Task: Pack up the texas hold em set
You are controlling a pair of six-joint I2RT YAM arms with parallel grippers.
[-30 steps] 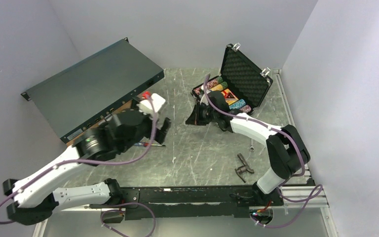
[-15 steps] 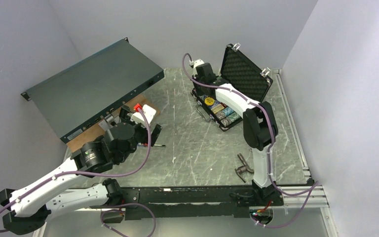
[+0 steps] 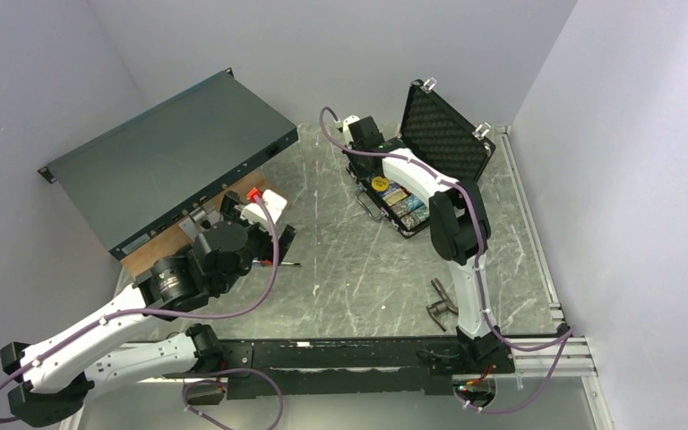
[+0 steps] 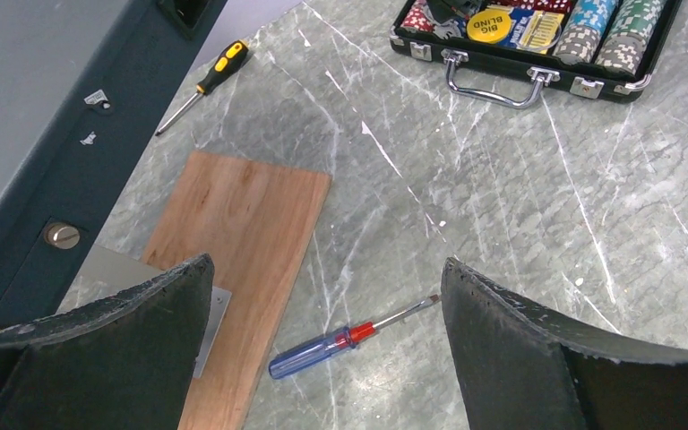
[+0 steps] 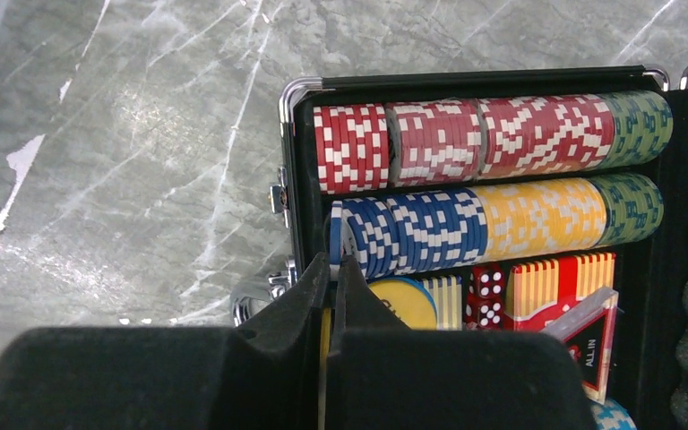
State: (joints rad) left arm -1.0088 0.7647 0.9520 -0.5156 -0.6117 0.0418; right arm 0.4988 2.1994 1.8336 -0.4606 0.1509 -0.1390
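Nearly packed, the case (image 5: 292, 179) (lid (image 3: 443, 134) up) awaits the blue-and-white chip (image 5: 323, 336) pinched in the right gripper (image 5: 331, 269); left gripper (image 4: 327, 264) gapes idle.

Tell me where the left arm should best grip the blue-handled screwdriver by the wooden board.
Take the screwdriver by its thick blue handle, from straight above, left fingers across its width. It lies flat on the table, so only its sides are free; the shaft is thin.

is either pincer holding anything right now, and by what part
The right pincer is shut on a thin blue-and-white chip, pinched across its flat faces, only its edge showing. The left pincer is open and holds nothing.
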